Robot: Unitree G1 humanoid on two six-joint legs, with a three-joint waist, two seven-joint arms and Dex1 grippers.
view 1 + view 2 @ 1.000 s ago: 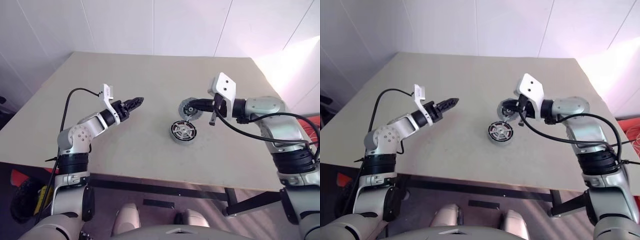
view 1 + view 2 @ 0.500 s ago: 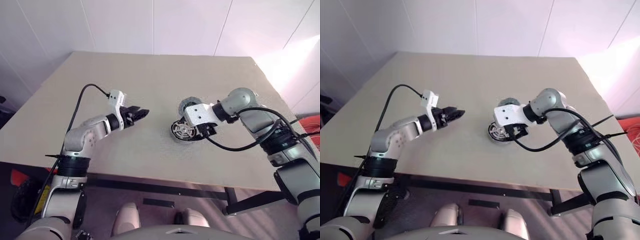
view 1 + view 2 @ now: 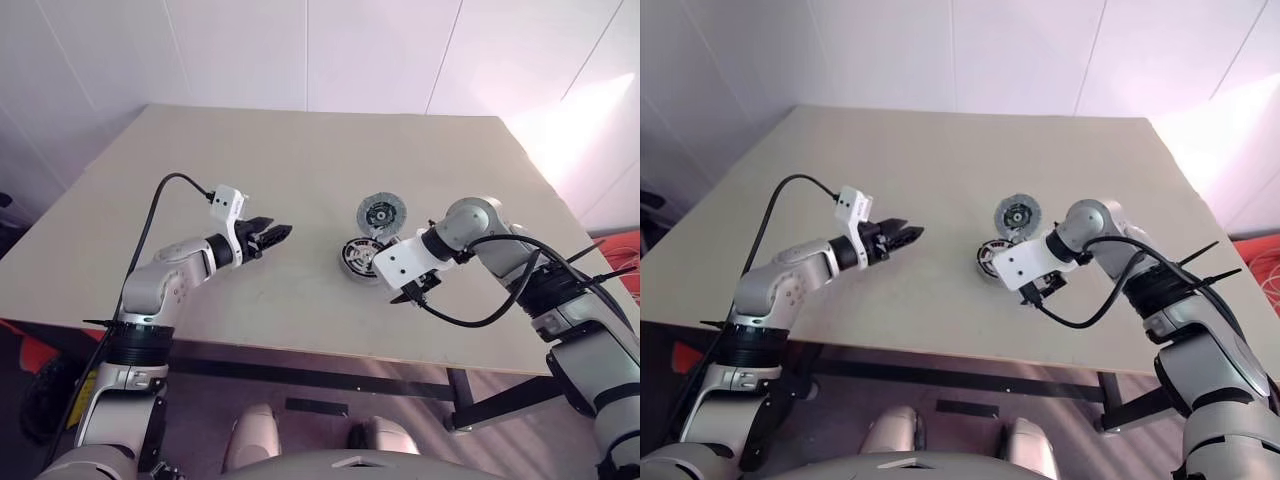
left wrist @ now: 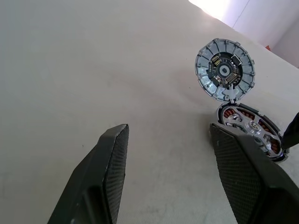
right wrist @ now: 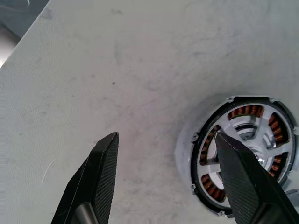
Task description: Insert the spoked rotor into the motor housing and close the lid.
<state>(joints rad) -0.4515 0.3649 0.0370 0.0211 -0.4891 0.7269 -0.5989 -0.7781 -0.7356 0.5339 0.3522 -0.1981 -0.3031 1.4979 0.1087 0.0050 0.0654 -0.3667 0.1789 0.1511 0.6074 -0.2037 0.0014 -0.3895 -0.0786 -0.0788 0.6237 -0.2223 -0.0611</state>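
I'm looking down on a plain beige matte tabletop (image 3: 300, 160), bare apart from the motor parts, with faint scuffs and a small dark speck visible in the right wrist view. Behind the table are white panelled walls (image 3: 300, 50); a bright patch of light falls across the table's far right corner and the wall there. Dark metal table frame (image 3: 330, 380) under the near edge, greyish floor below.

Landmark: the motor housing (image 3: 357, 256), a shallow round grey metal cup with copper-coloured windings, sitting flat right of the table's middle. The spoked rotor (image 4: 252, 128), a silvery-white wheel with spokes to a hub, lies inside the housing, windings showing between the spokes. The lid (image 3: 382, 213), a flat round grey disc with a dark centre, stands open, tilted up, just beyond the housing, joined to its rim, inner face towards me.

Right gripper (image 3: 408, 296), two black fingers, hangs just on the near right side of the housing, pointing steeply down, fingers spread, nothing between them; in the right wrist view one finger (image 5: 240, 179) overlaps the housing's edge, contact I can't tell.

Left gripper (image 3: 281, 233) is well left of the housing, above the table, pointing towards it, fingers spread apart, empty.
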